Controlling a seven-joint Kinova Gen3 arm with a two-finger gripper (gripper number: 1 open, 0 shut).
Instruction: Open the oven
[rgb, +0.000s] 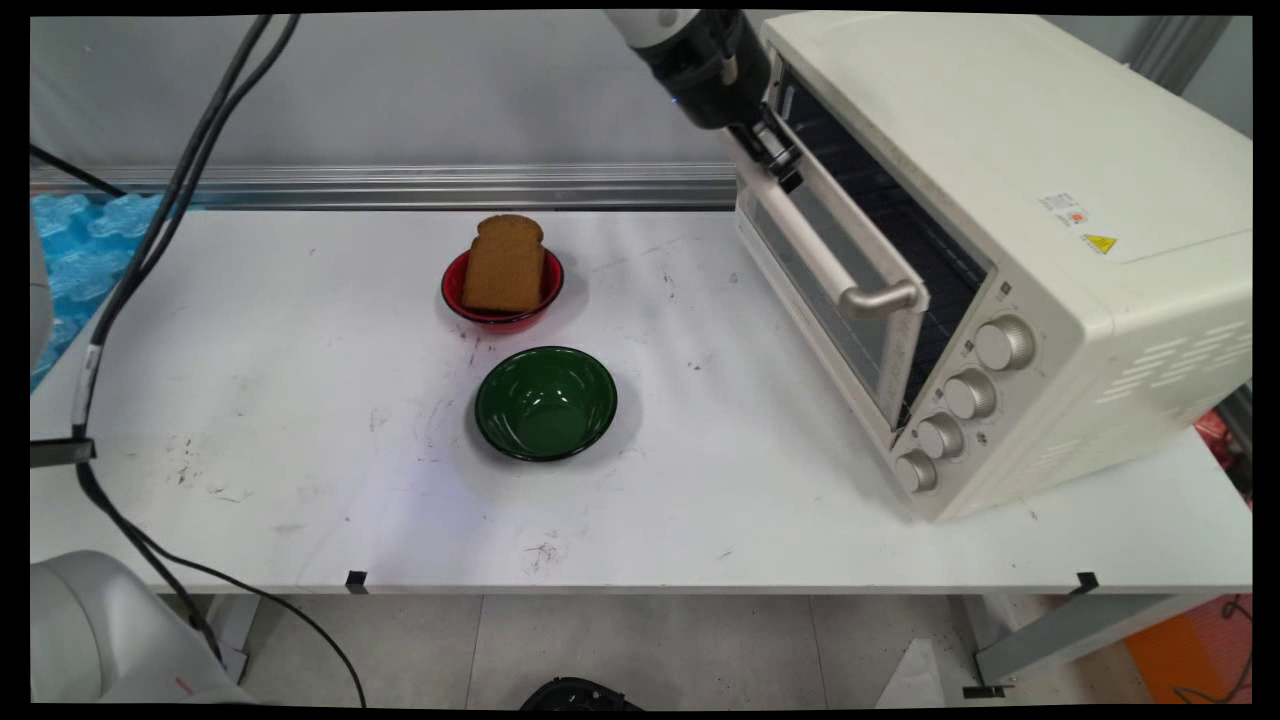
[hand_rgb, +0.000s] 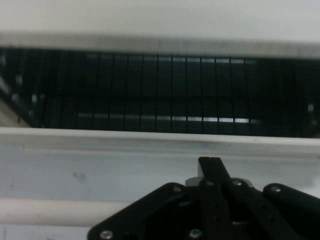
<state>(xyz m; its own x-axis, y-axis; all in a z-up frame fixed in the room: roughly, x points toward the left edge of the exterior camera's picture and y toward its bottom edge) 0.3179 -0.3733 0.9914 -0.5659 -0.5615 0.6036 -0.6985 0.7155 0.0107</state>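
Note:
My gripper is up at the far top end of the door of a cream toaster oven, just above the far end of its metal handle. The door is ajar, tilted out at the top. In the hand view my gripper is shut, its fingers pressed together against the door's upper frame. The handle runs below them, and the dark wire rack shows through the gap. I see nothing held between the fingers.
A red bowl with a slice of brown bread in it stands mid-table. A green bowl, nothing in it, sits just in front. Black cables hang at the left. The oven's knobs face the near left.

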